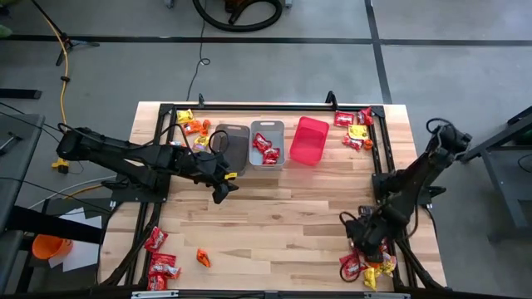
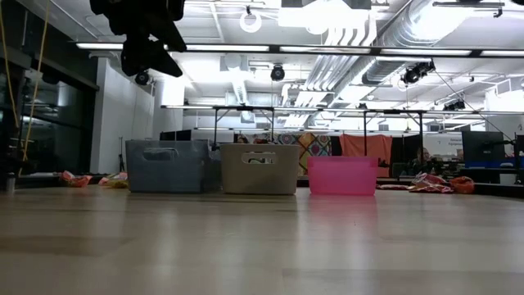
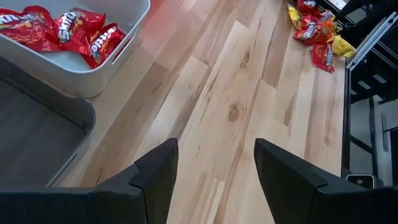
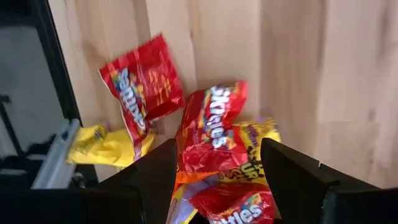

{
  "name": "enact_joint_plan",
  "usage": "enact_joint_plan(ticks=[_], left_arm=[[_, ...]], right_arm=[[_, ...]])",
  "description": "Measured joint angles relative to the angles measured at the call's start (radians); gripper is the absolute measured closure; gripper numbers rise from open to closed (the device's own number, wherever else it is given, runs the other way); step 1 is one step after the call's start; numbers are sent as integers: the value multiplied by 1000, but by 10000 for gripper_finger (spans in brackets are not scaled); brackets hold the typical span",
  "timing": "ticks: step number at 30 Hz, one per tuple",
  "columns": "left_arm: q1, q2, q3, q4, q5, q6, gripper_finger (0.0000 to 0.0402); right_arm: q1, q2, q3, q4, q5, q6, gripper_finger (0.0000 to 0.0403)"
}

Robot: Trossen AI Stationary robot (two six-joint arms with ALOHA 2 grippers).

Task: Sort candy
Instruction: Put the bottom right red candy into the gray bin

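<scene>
The candy is small shiny packets in red, yellow and orange, lying in heaps at the table's corners: far left (image 1: 190,124), far right (image 1: 356,129), near left (image 1: 160,256) and near right (image 1: 366,267). One orange packet (image 1: 203,257) lies alone. Several red packets (image 3: 74,31) lie in the grey bin (image 1: 268,143). My left gripper (image 3: 216,146) is open and empty, raised over bare wood just near of the brown bin (image 1: 232,145). My right gripper (image 4: 219,149) is open above the near-right heap, its fingers standing either side of a red packet (image 4: 211,134).
Brown, grey and pink (image 1: 309,139) bins stand side by side at the far middle of the table. A black frame rail (image 1: 378,149) runs along the table's sides. The middle of the table (image 1: 283,216) is bare wood. In the low view my left gripper (image 2: 147,37) hangs high above the boards.
</scene>
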Motion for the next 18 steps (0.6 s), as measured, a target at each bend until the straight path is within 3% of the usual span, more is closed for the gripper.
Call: enact_joint_plan(ticks=[12, 15, 18], left_arm=[[0, 0, 0, 0, 0, -15, 204], [0, 0, 0, 0, 0, -15, 204], [0, -3, 0, 0, 32, -15, 204]], right_arm=[[38, 211, 0, 158, -3, -3, 188], [37, 232, 0, 167, -3, -1, 239], [26, 221, 3, 151, -7, 4, 340]])
